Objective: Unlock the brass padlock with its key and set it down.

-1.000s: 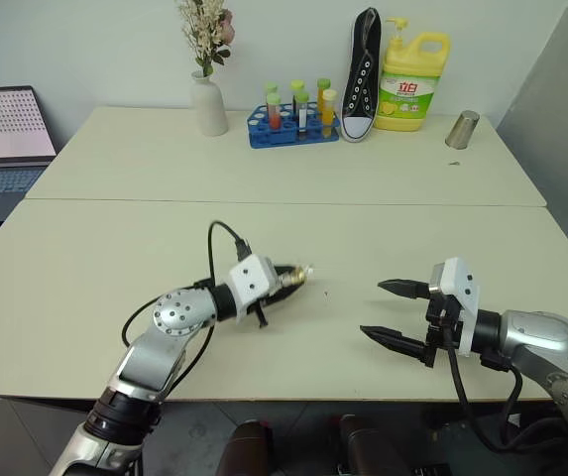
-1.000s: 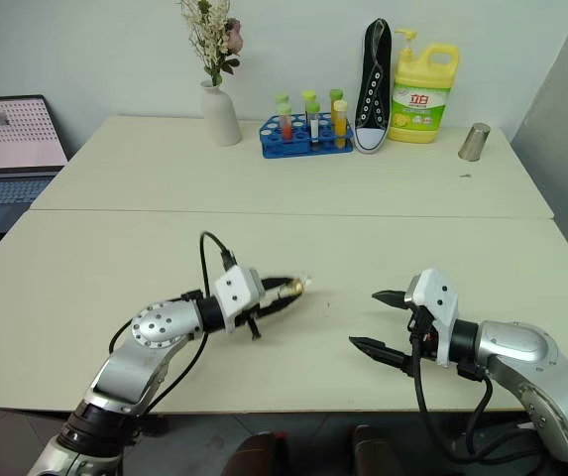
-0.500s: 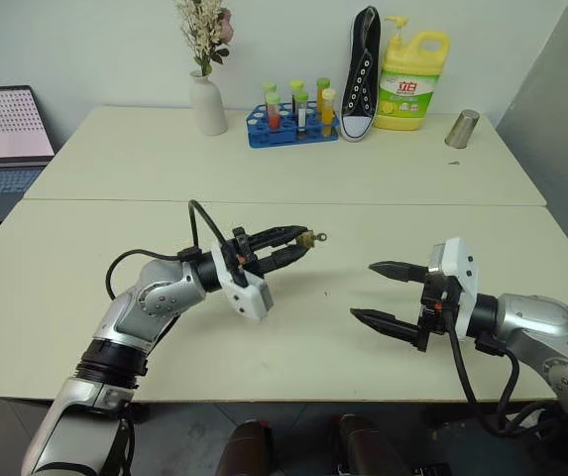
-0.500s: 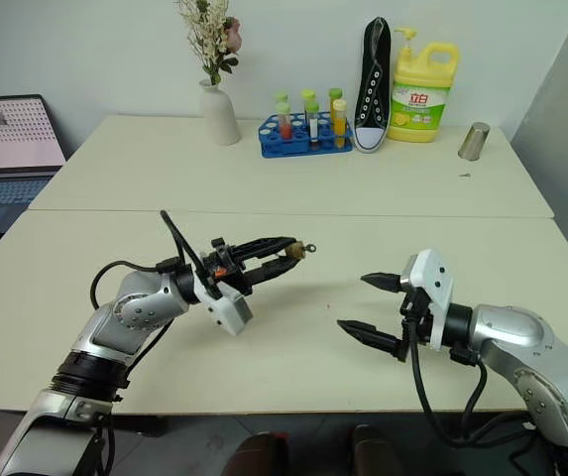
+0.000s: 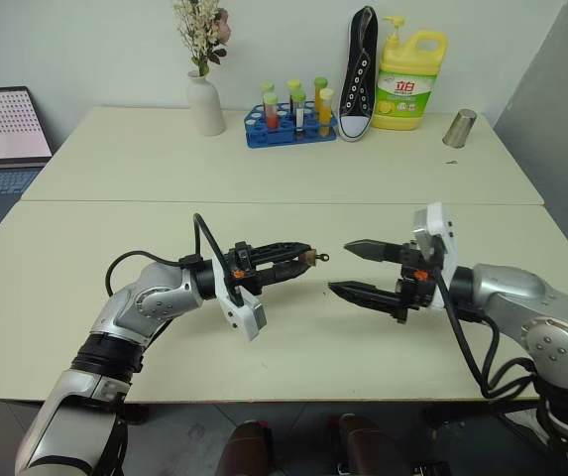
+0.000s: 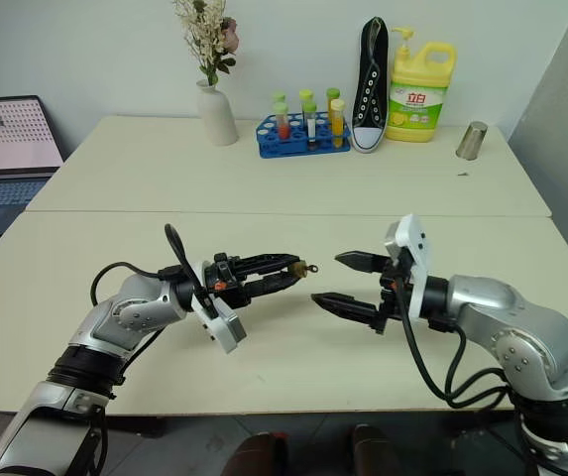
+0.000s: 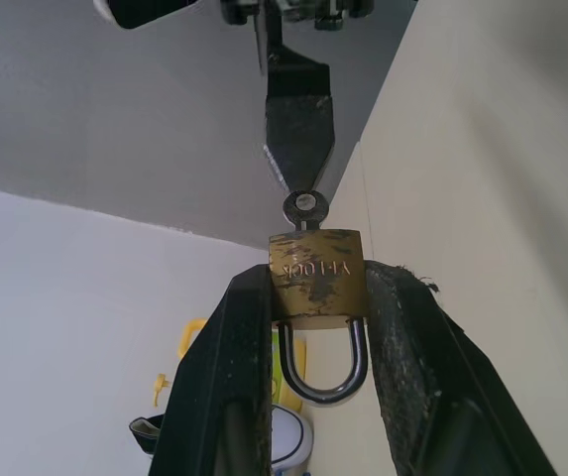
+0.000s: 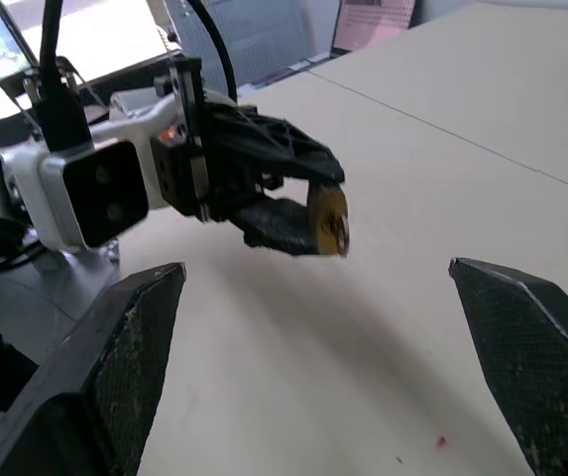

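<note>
1. The left gripper (image 5: 301,259) is raised above the near table (image 5: 85,288), pointing level toward the robot's right, and its two black fingers are closed narrowly on the brass padlock (image 7: 317,277).
2. In the left wrist view the padlock sits squeezed between the finger pads (image 7: 247,327), its golden body held by both flat sides and its silver shackle lying back between the fingers.
3. The key (image 7: 304,207) is in the lock body's outer end, its small round head sticking out past the fingertips toward the other arm.
4. The right gripper (image 5: 348,268) is also off the table, pointing level toward the robot's left and facing the padlock; its fingers are spread wide and hold nothing.
5. One right fingertip is near the key's head, but the two are apart.
6. In the right wrist view the padlock shows edge-on at the tip of the left gripper, between that view's two spread fingers (image 8: 130,347).
7. On the far table stand a white vase of dried flowers (image 5: 204,99), a blue rack of coloured tubes (image 5: 291,121), a black sneaker (image 5: 359,71) propped upright, a yellow detergent bottle (image 5: 411,81) and a small metal cup (image 5: 460,129).
8. A laptop (image 5: 1,134) sits open at the far left.
</note>
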Controlling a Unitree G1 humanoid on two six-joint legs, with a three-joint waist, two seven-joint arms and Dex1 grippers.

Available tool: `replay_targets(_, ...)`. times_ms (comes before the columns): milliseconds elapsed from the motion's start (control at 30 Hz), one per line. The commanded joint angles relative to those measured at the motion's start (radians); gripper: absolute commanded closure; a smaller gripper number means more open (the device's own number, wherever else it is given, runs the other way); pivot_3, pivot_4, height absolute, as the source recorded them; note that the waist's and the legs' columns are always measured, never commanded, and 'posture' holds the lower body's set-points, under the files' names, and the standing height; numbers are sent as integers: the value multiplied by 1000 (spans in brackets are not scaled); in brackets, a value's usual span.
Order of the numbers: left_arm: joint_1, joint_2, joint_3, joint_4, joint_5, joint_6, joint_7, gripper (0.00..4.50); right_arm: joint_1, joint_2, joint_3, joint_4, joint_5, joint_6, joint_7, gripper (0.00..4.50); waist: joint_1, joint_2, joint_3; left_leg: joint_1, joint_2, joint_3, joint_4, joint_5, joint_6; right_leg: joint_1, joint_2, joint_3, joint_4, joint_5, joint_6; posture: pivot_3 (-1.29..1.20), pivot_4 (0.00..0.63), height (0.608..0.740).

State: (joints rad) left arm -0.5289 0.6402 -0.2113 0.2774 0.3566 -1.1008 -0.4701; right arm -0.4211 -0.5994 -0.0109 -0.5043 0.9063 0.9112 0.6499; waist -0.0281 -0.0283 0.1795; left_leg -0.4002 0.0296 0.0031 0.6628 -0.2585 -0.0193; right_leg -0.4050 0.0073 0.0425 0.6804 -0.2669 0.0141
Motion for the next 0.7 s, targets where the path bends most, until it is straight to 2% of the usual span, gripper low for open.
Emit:
replay_targets(33,-1,8,3,-37,-2,-10,15,3547,-41,15,1,18,23,29,-14,0,0,0,0,0,0,0,0,0,0,0,0,0,0,0,0,0,150,740)
replay_targets(367,10,10,5,-48,0,-5,16,3547,-90,46,39,76,1,54,-7,0,0,0,0,0,0,0,0,0,0,0,-1,-1,0,0,0,0,150,740)
replay_targets(500,14,8,6,-56,-2,2,16,3547,-96,52,40,85,-4,59,-7,1306,0,0,0,0,0,-1,0,0,0,0,-1,-1,0,0,0,0,150,740)
replay_targets(700,8,2,7,-54,5,10,21,3547,-100,47,41,87,-3,70,6,3620,0,0,0,0,0,-1,0,0,0,0,-1,-1,0,0,0,0,150,740)
